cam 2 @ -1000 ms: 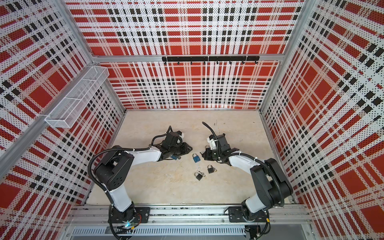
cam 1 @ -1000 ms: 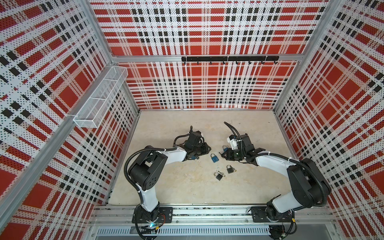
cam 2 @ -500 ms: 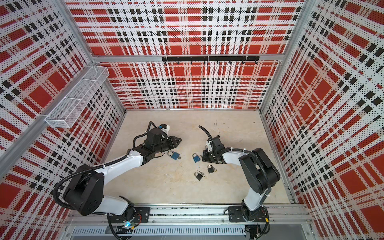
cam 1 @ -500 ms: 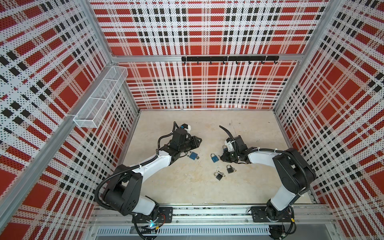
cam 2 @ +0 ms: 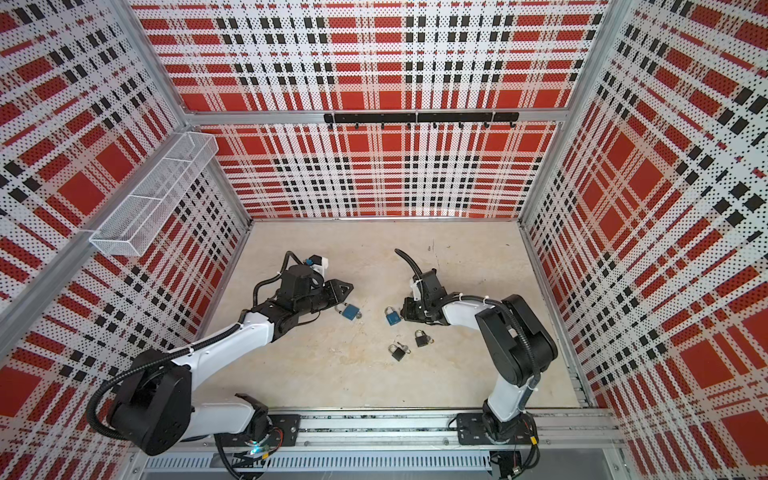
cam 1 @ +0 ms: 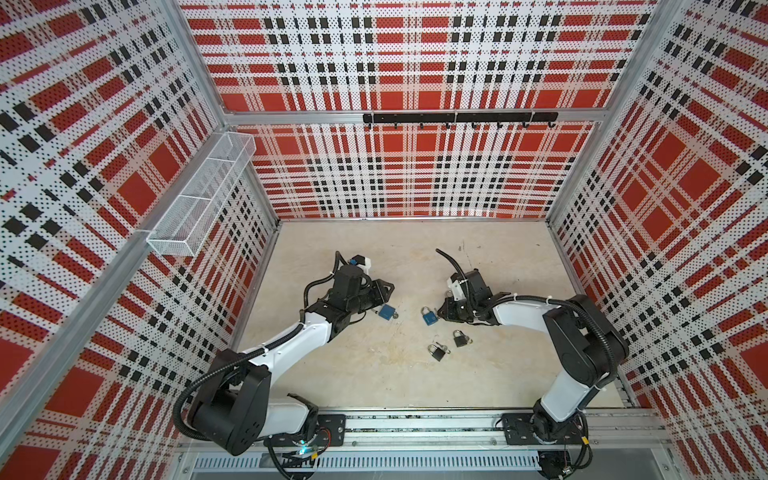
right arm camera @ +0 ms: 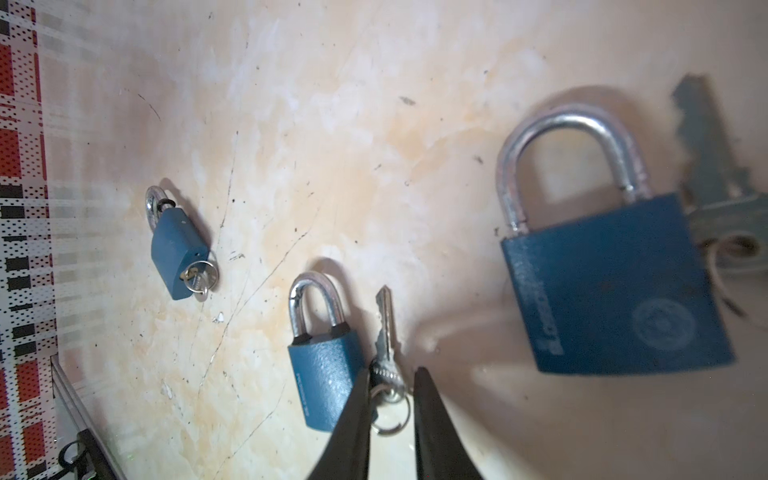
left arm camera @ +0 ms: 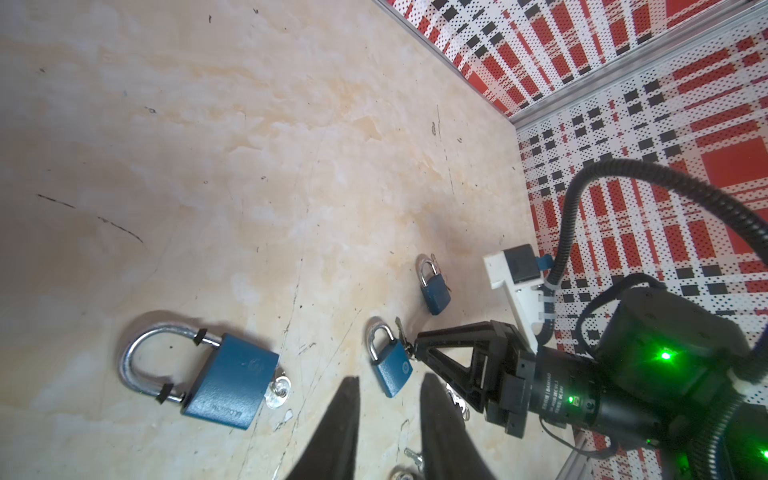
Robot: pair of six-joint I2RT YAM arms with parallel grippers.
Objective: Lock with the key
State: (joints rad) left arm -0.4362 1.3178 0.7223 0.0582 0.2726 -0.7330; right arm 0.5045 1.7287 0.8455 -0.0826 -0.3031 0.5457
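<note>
1. Found five small padlocks lying flat near the middle of a beige, stone-patterned surface (cam 1: 374, 386), between the two arms.
2. Saw the left gripper (cam 2: 348, 287) high over the surface, its black fingers (left arm camera: 347, 424) spread apart with nothing between them.
3. Noted a blue metal padlock with a steel shackle (cam 1: 387, 311) below that gripper but clear of the fingers, both shackle legs seated in the body and a silver key (left arm camera: 276, 388) pushed into the keyhole at its base.
4. Saw the right gripper (right arm camera: 393, 374) down at the surface, jaws parted and straddling the head and ring of a second silver key (right arm camera: 386, 320), with a sliver of gap on one side, so not clamped on it.
5. Located that second silver key flat on the surface, outside any lock, its blade running just beside a second blue padlock (right arm camera: 322, 374) with the shackle shut.
6. Spotted a dark padlock (cam 1: 460, 339) and another dark padlock (cam 1: 436, 352) nearer the arm bases, apart from both grippers, each with a small key at its side.
7. Noted a white wire-mesh basket (cam 1: 199, 199) on the left wall and a black hook rail (cam 1: 459, 117) on the back wall.
</note>
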